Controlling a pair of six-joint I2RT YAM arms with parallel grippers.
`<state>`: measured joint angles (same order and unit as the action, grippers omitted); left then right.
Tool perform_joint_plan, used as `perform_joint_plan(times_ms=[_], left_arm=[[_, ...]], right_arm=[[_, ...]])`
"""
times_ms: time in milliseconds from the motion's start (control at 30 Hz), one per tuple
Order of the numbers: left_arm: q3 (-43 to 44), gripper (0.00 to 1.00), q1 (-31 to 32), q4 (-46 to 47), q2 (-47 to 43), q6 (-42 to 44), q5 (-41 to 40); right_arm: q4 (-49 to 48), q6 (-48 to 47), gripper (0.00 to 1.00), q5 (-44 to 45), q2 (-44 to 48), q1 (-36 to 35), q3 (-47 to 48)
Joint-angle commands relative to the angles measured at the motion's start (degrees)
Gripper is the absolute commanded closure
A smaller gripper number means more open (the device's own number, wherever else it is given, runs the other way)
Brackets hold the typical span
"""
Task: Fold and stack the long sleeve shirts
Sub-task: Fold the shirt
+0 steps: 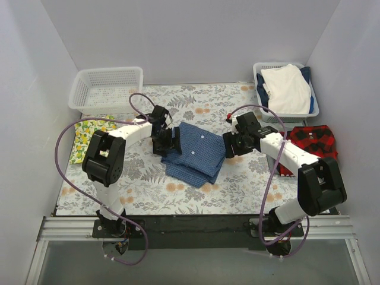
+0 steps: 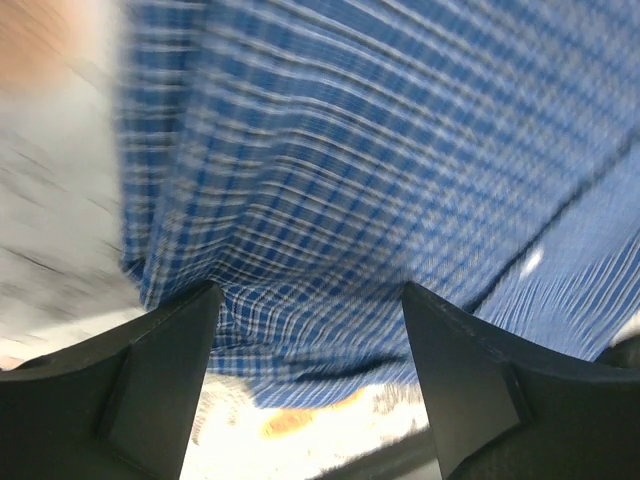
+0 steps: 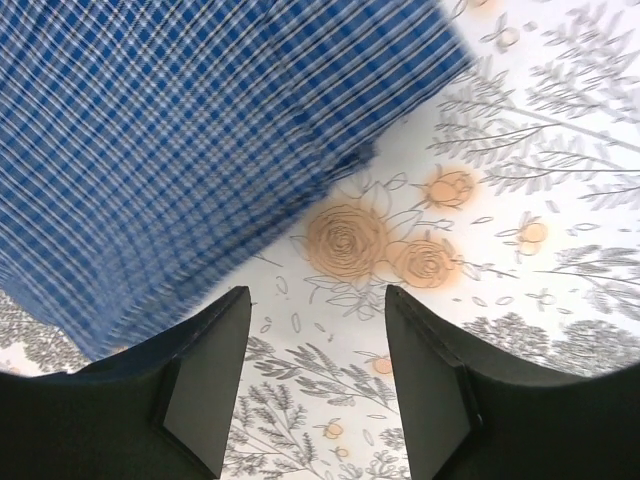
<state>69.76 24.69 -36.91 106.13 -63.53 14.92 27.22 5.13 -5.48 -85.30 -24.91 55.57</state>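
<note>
The blue fine-check shirt [image 1: 195, 151] lies folded in a compact bundle at the middle of the floral table cloth. My left gripper [image 1: 168, 142] is open at the shirt's left edge; in the left wrist view its fingers straddle the blue cloth [image 2: 330, 190] without closing on it. My right gripper [image 1: 228, 146] is open at the shirt's right edge; in the right wrist view the blue cloth [image 3: 190, 140] lies just left of its fingers. The red-and-black plaid shirt [image 1: 312, 142] lies folded at the right side of the table.
An empty white basket [image 1: 107, 89] stands at the back left. A second basket [image 1: 286, 89] at the back right holds a white garment. A yellow lemon-print cloth [image 1: 86, 135] lies at the left edge. The floral table cloth [image 1: 148, 184] covers the table.
</note>
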Motion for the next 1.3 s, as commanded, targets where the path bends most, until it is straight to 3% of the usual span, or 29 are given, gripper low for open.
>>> perform_joint_plan(times_ms=[0, 200, 500, 933, 1267], left_arm=[[5.6, 0.25, -6.0, 0.2, 9.6, 2.9, -12.8], [21.8, 0.25, -6.8, 1.0, 20.1, 4.9, -6.9], [33.6, 0.25, -6.8, 1.7, 27.6, 6.7, -0.7], [38.0, 0.24, -6.8, 0.4, 26.9, 7.0, 5.0], [36.3, 0.22, -7.8, -1.5, 14.9, 3.9, -3.0]], right_arm=[[-2.6, -4.9, 0.36, 8.3, 4.6, -2.1, -0.4], [-5.8, -14.2, 0.34, 23.0, 4.8, -12.1, -3.5], [-16.8, -20.8, 0.34, 29.7, 4.4, -27.1, -5.1], [-24.8, -30.9, 0.33, 31.9, -10.9, -39.2, -0.6], [-32.1, -36.1, 0.21, 34.5, -19.0, -39.8, 2.1]])
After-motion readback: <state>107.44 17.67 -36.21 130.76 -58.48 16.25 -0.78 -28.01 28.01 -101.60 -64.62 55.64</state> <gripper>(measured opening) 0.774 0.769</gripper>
